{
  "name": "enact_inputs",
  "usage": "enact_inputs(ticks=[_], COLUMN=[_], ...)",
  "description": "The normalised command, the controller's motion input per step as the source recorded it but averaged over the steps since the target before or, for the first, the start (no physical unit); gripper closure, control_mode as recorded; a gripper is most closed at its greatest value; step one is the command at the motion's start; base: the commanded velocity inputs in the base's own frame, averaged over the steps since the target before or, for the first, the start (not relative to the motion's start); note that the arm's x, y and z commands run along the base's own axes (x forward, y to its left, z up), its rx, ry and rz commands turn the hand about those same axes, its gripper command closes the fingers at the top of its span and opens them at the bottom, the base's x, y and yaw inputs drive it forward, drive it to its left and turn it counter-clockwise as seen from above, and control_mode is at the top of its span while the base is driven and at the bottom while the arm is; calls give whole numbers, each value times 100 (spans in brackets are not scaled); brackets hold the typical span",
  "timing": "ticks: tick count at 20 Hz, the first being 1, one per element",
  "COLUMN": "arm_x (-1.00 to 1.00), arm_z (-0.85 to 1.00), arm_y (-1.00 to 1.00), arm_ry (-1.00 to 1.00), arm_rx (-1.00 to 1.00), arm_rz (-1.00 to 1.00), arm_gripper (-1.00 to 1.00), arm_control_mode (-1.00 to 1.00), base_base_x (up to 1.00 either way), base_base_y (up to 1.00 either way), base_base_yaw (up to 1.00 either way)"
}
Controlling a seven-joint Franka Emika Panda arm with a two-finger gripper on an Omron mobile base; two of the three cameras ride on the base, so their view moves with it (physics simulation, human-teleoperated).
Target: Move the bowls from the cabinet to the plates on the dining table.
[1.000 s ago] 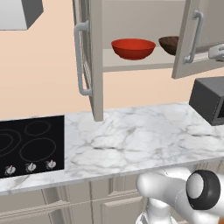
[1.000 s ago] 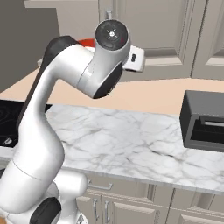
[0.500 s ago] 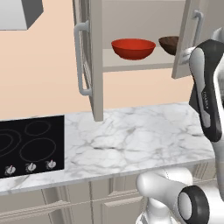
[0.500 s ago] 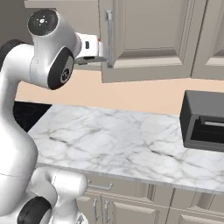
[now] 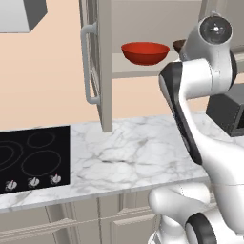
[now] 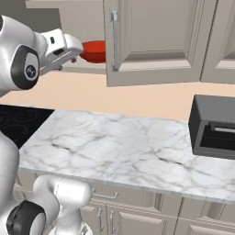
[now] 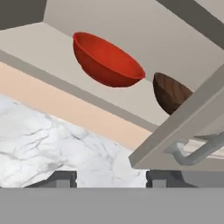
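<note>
Two bowls are sitting on the shelf of the open cabinet (image 5: 102,71) in the left base view: the red bowl (image 5: 145,52) is resting in full sight, while the brown bowl (image 5: 179,45) is peeking out as a dark sliver behind the arm's upper joint. One black cooktop (image 5: 31,157) is lying in the marble counter (image 5: 128,152) below, and one dark appliance (image 5: 228,112) is standing at the right edge. In the right base view the hand is reaching toward the cabinet, and one door (image 6: 151,41) is hanging ajar in front of the shelf, hiding all but a part of the red bowl; the jaws are showing here. In the hand view, which is tilted, both bowls are lying ahead, the red one nearer the shelf's open side and the brown one partly behind the door's edge and its bar handle (image 7: 197,151). The gripper (image 7: 107,177) is standing with its two tips apart, holding nothing, probably being readied for a bowl rim. No bowl is leaving the shelf yet.
</note>
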Motion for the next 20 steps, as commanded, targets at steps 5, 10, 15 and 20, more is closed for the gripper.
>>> enact_inputs(ticks=[5,10,15,20], arm_x=[39,87,82,45], arm_z=[0,0,0,0], arm_y=[0,0,0,0], arm_ry=[14,20,8,0], arm_rx=[-23,-25,-30,-38], arm_rz=[0,0,0,-5], arm_gripper=[-100,-100,-100,-100], arm_control_mode=[-100,-100,-100,-100], base_base_x=[0,0,0,0], base_base_y=[0,0,0,0], base_base_yaw=[0,0,0,0])
